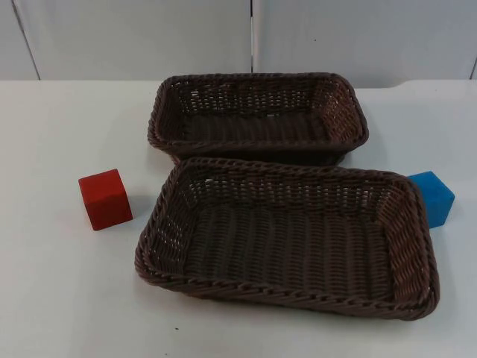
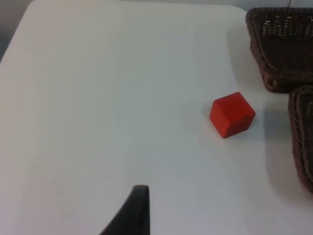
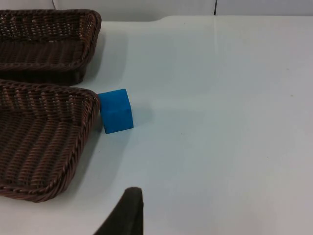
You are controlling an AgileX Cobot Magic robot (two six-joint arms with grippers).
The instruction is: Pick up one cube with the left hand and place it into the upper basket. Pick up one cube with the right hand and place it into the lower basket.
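Two dark brown woven wicker baskets on the white table (image 1: 59, 298), long axes running left-right: upper basket (image 1: 257, 83) at centre top of the top view, lower basket (image 1: 283, 298) just below, slightly skewed. Small red cube (image 1: 105, 198) at left, apart from the lower basket, one corner turned toward the camera. Small blue cube (image 1: 433, 197) at right, touching the lower basket's rim. Left gripper (image 2: 138, 196) and right gripper (image 3: 129, 198) above bare table, jaw state impossible to tell.
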